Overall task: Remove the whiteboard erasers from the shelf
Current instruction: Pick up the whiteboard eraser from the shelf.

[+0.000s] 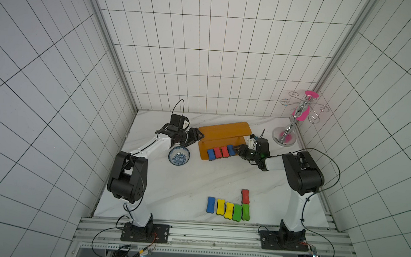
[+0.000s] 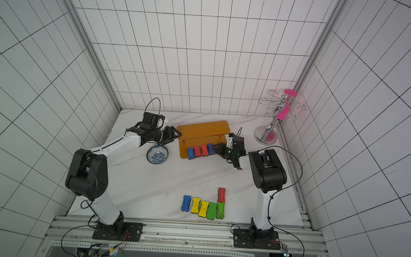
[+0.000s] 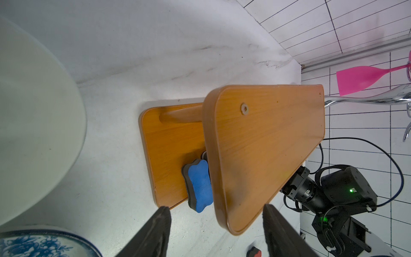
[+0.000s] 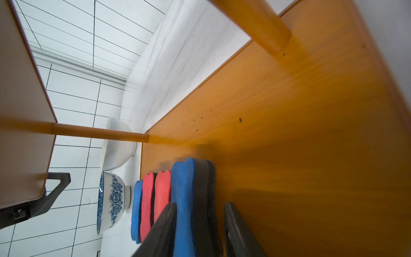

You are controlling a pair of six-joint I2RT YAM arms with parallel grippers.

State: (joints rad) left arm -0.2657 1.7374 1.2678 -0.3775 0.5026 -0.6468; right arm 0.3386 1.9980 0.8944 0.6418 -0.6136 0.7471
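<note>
Right gripper (image 4: 200,205): reaching in from the right end of the shelf (image 1: 224,131), between its two boards, jaws parted around the end blue eraser (image 4: 184,189). One finger (image 4: 162,229) is sitting on the foam side. The other is on the felt side with a thin gap showing, so nothing is being pinched yet.

Left gripper (image 3: 215,207): hovering at the shelf's other end, jaws spread, holding nothing. Contact with the upper board cannot be told.

Erasers on shelf: four, lying flat, felt down, packed side by side on the lower board and overhanging its front edge. In order: end blue, red (image 1: 225,151), red (image 1: 218,152), blue (image 1: 211,154).

Erasers off shelf: six, lying on the desk (image 1: 171,185) near its front. These are one blue (image 1: 210,204), two yellow (image 1: 220,206), two green (image 1: 237,212) and one red (image 1: 245,196).

Step in hand, as judged: gripping the end blue eraser. Doing it well likely means:
- closing across the thickness at the overhanging end
- squeezing lightly, since foam gives
- drawing it straight out forward, staying low under the upper board
- keeping clear of the neighbouring red so the row is not being dragged along

Materials:
- Erasers are bone-shaped, waisted foam blocks, matte, with dark fuzzy felt beneath.
- Shelf is smooth orange-brown wood-grain board with rounded corners, joined by round posts.
- Desk is white with grey marble-look veining.
- Bowl (image 1: 179,156), near the left gripper, is glazed and blue-patterned.
</note>
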